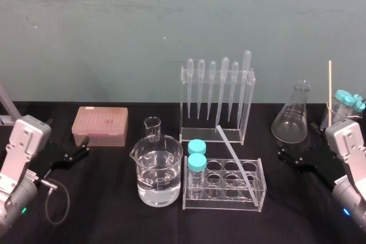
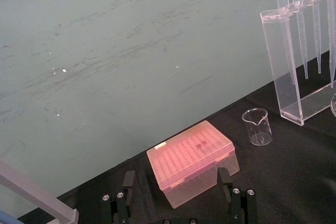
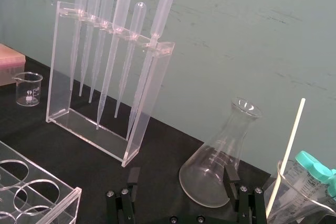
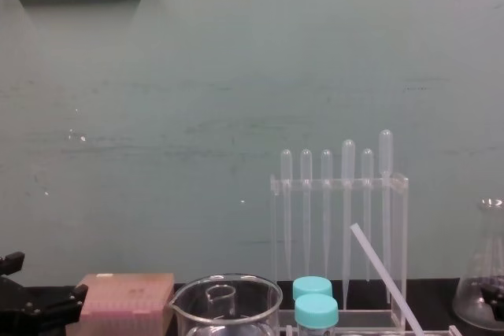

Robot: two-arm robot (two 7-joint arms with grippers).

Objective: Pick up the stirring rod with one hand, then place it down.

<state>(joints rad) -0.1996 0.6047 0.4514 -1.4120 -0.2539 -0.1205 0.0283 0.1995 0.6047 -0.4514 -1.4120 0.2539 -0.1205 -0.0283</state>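
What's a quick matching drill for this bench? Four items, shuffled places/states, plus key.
Items:
1. stirring rod
2. large beaker
3. pink tip box
4. conical flask

Places/states:
A. upright at the right side, just ahead of the open right tool
B. tilted, leaning across the tube rack
C. back left, just ahead of the open left tool
D. part-filled with clear liquid, left of the tube rack

Pairs: 1-B, 2-D, 3-C, 4-A
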